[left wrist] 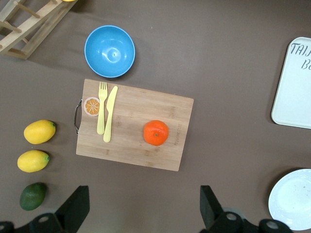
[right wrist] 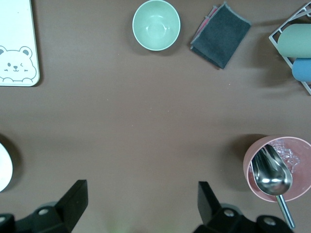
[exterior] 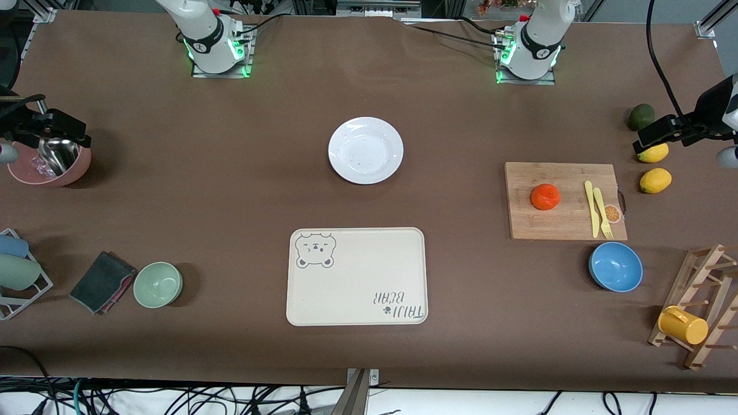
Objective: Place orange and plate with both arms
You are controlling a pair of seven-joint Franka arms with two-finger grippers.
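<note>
The orange (exterior: 545, 196) (left wrist: 156, 132) sits on a wooden cutting board (exterior: 565, 200) toward the left arm's end of the table. The white plate (exterior: 365, 150) (left wrist: 294, 199) lies flat mid-table, between the two bases and the tray; only a sliver of its rim (right wrist: 3, 167) shows in the right wrist view. My left gripper (left wrist: 143, 194) (exterior: 663, 134) hangs high, open and empty, looking down on the board. My right gripper (right wrist: 142, 189) (exterior: 52, 129) hangs high at the right arm's end, open and empty over bare cloth.
A cream bear tray (exterior: 357, 276) lies nearer the front camera than the plate. Yellow knife and fork (exterior: 598, 208) share the board. Blue bowl (exterior: 616, 266), two lemons (exterior: 655, 180), avocado (exterior: 640, 116), cup rack (exterior: 697, 311), green bowl (exterior: 158, 284), dark cloth (exterior: 102, 282), pink bowl with scoop (exterior: 52, 164).
</note>
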